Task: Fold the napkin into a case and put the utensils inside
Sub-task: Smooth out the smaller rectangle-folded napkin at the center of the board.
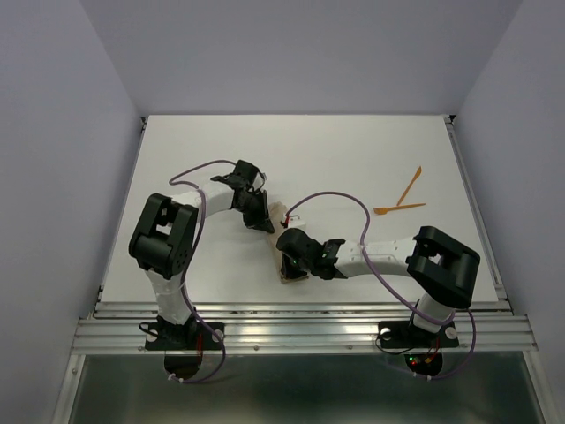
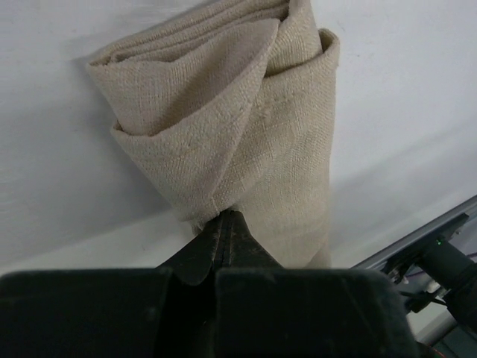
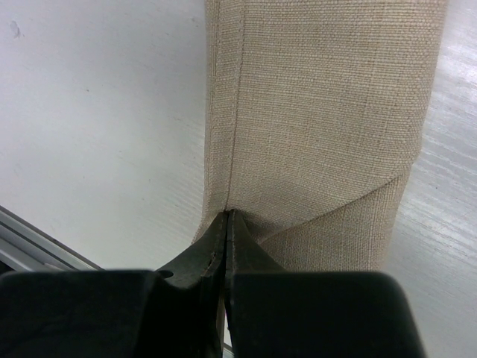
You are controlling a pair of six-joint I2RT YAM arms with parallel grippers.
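Top external, near to far: an aluminium rail (image 1: 300, 329) runs along the near edge, then you have a white table (image 1: 353, 150) boxed in by pale grey walls (image 1: 300, 53). Count: two grippers, one napkin (image 2: 246, 127), two orange utensils (image 1: 409, 185). The napkin lies mid-table toward the near side, a plain tan weave folded into a narrow layered strip. Your right gripper (image 3: 226, 221) is clenched on the nearer end, beside a diagonal fold. Your left gripper (image 2: 223, 222) is clenched on the farther end, where the layers bunch and overlap. Both utensils lie on the table well apart from the napkin, far right.
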